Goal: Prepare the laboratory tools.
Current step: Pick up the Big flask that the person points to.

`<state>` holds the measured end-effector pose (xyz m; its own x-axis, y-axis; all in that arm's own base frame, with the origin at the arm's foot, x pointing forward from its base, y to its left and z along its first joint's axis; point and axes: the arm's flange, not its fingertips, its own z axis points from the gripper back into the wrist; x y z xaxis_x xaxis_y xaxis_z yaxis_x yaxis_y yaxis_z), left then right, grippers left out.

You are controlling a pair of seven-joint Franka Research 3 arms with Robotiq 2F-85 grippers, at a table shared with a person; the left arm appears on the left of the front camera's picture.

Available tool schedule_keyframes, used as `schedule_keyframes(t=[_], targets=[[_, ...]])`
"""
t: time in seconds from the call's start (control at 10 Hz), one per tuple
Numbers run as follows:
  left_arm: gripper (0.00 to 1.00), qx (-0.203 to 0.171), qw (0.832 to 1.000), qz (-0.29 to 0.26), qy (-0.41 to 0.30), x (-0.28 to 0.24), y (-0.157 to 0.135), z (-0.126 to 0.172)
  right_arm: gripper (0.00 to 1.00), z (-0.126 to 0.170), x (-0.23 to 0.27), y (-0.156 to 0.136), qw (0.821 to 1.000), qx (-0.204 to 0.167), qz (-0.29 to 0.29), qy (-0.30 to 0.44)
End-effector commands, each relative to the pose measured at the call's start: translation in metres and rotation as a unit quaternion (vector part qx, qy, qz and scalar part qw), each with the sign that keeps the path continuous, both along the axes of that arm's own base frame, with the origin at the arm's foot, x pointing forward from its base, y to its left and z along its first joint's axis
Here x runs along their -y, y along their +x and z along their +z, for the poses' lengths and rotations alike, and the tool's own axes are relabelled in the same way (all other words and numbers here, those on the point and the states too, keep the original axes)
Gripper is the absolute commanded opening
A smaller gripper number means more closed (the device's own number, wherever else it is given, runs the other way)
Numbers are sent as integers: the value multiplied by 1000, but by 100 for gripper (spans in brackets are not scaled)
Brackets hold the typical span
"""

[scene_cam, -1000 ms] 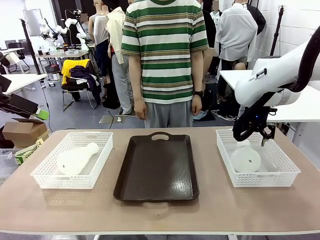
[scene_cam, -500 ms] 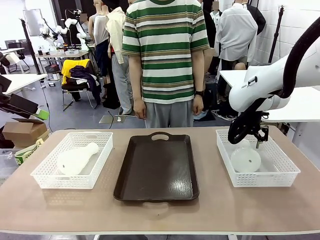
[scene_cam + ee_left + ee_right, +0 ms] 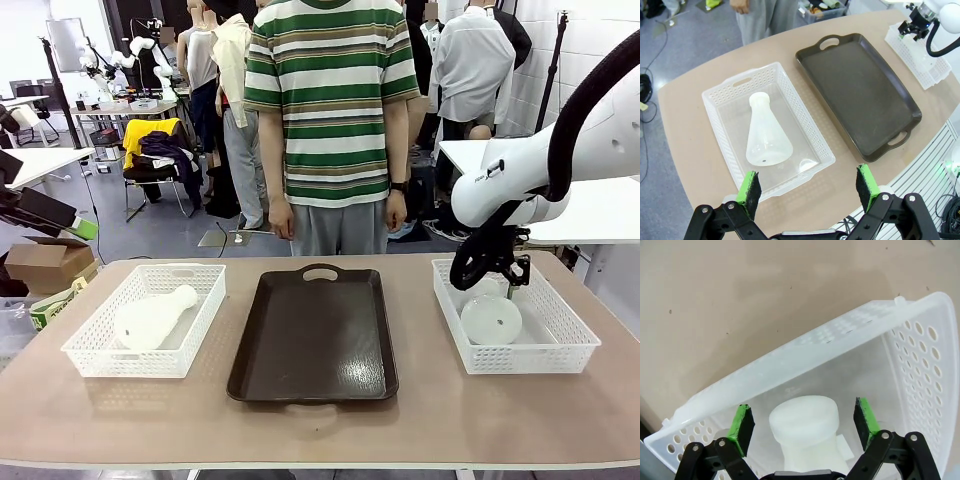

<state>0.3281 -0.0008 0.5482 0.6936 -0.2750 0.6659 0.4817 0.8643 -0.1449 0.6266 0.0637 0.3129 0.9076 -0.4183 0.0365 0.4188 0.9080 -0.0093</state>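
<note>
Right wrist view: right end effector [image 3: 802, 407], jaws wide, straddles the neck of the right flask [image 3: 802, 427] in the right basket [image 3: 815, 360], with the green pads apart from it on both sides. A sound pick probably requires advancing until the pads flank the neck below its lip, staying centred, closing gently on the smooth wall, then lifting clear of the basket rim. Left end effector [image 3: 807, 185], also wide and empty, hovers high and off to the side of the left flask [image 3: 766, 137], which lies in the left basket [image 3: 720, 107] on the counter [image 3: 685, 150].
</note>
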Motion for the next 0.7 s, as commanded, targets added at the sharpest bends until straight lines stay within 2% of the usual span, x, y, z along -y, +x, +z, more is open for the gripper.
schedule_keyframes(t=[0.0,0.5,0.6], targets=[[100,0,1000,-7,7,-4,0,-1,94,0,-4,8,1000,-14,-4,-6],[100,0,1000,-7,7,-4,0,-1,3,3,-5,7,1000,-26,-10,-5],[100,0,1000,-7,7,-4,0,-1,0,3,-5,7,1000,-28,-13,-6]])
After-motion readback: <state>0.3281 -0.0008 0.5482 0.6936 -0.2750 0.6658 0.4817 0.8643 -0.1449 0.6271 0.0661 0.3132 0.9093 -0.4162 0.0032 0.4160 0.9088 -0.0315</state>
